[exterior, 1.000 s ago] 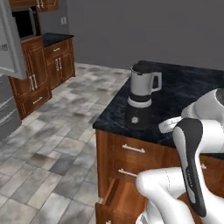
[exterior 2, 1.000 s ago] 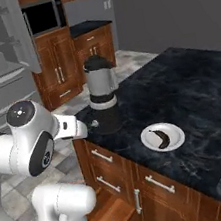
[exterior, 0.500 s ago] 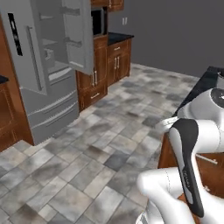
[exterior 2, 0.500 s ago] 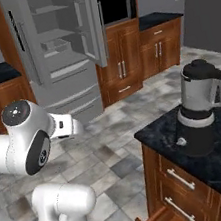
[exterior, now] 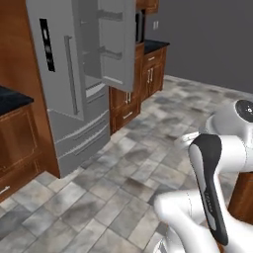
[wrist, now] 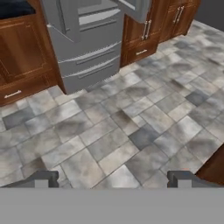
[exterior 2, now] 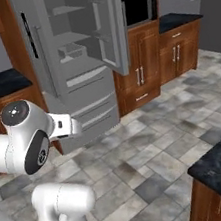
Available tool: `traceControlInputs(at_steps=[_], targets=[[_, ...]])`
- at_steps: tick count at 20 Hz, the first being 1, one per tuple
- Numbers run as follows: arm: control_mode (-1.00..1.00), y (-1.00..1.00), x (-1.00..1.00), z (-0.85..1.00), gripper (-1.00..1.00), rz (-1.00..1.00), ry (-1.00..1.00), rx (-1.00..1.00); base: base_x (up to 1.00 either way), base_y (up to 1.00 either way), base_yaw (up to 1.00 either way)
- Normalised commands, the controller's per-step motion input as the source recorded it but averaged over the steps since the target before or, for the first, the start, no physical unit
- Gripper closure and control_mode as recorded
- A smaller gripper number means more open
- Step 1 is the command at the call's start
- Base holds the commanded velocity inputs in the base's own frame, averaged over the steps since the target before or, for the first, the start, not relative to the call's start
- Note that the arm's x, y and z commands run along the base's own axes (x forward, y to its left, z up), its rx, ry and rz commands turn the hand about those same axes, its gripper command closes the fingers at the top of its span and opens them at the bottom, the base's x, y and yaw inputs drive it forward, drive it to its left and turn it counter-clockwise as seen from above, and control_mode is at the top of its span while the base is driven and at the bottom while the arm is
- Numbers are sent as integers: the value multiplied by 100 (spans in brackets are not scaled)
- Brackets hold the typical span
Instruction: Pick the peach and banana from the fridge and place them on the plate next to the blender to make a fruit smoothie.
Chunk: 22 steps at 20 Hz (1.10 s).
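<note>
The claw [wrist: 113,179] is wide apart and holds nothing over the floor [wrist: 131,131], and the fridge [exterior 2: 74,62] stands far ahead with one door open, so I think it should get close before reaching for the fruit.

It is a home kitchen: a fridge [exterior 2: 74,62] with open door, wooden cabinets [exterior 2: 174,54], microwave [exterior 2: 139,6], tile floor [wrist: 131,118].
</note>
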Motion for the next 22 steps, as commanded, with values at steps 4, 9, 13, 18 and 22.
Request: traceControlInputs(at_steps=[4,9,13,18,22], targets=[[100,0,0,0,-100,0,0,0,100,14,-1],[100,0,0,0,-100,0,0,0,100,0,0],[100,0,0,0,-100,0,0,0,100,0,0],[100,0,0,0,-100,0,0,0,100,-2,0],[100,0,0,0,-100,0,0,0,100,-21,0]])
